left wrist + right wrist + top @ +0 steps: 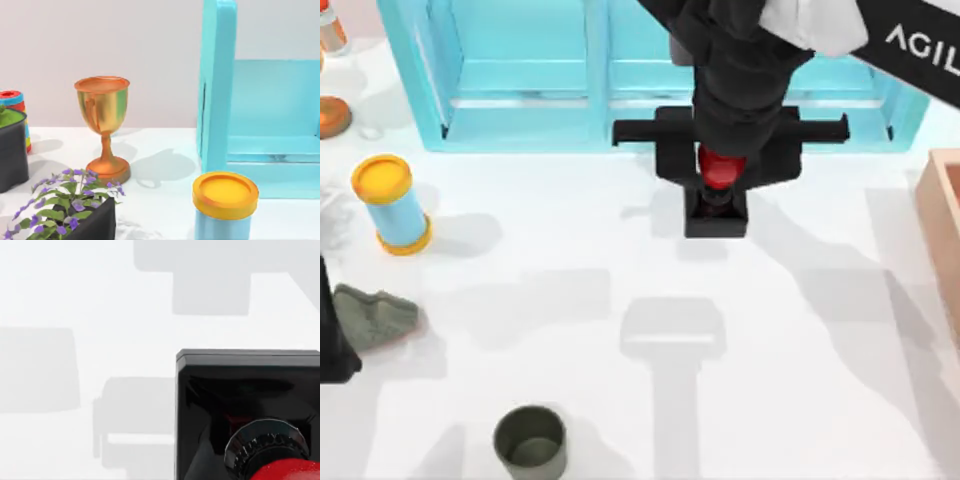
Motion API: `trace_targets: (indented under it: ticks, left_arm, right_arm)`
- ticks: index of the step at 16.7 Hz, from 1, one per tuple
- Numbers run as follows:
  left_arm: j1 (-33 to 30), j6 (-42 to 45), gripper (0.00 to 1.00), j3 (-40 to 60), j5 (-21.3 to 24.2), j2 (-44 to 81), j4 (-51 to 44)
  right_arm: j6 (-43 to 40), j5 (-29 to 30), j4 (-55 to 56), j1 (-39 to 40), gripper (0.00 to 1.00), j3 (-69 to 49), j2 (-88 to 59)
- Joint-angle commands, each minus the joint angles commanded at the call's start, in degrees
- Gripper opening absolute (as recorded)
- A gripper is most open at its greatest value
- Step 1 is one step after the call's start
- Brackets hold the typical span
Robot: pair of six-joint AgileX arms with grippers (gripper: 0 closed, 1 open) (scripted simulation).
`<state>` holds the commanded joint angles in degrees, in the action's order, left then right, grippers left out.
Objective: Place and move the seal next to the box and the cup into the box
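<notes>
Two arms share this white table (570,300), and the right one is at work. Largest in sight is the turquoise cabinet (520,70) along the far edge, open toward the table; it takes no part in the job and simply bounds the back of the workspace. At the table's right edge a strip of the tan wooden box (942,215) shows, with its reddish inside, well apart from everything else, which is why the seal has to travel that way. The right arm reaches in from the upper right, and its gripper (720,178) hangs in front of the cabinet, pinching the seal (717,195) by its red knob so the black block base hangs level below; the separate shadow on the table suggests it is lifted clear. The light-blue canister with the yellow lid (390,205) stands at the left, a bystander. My left gripper (332,330) sits parked at the left edge; whether it is spread I cannot tell. The olive cup (530,442) waits upright near the front edge, untouched, its turn apparently second.
</notes>
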<state>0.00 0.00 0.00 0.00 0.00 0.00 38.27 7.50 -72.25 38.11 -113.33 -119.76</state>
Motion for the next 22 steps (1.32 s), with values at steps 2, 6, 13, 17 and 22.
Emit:
trace_targets:
  ticks: [2, 6, 13, 17, 22]
  left_arm:
    - [0.0, 0.0, 1.0, 0.0, 0.0, 0.0, 0.0]
    - [0.0, 0.0, 1.0, 0.0, 0.0, 0.0, 0.0]
    - [0.0, 0.0, 1.0, 0.0, 0.0, 0.0, 0.0]
    - [0.0, 0.0, 1.0, 0.0, 0.0, 0.0, 0.0]
    - [0.0, 0.0, 1.0, 0.0, 0.0, 0.0, 0.0]
  right_arm:
    - [-1.85, -0.21, 1.76, -1.83, 0.0, 6.69, 6.09]
    - [-6.38, -0.71, 5.43, -6.18, 0.0, 25.01, 20.24]
    - [-12.33, -1.33, 10.21, -11.83, 0.0, 45.45, 38.25]
    - [-12.52, -1.36, 10.39, -12.02, 0.0, 45.98, 38.78]
    - [-12.67, -1.39, 14.2, -12.11, 0.0, 49.1, 37.57]
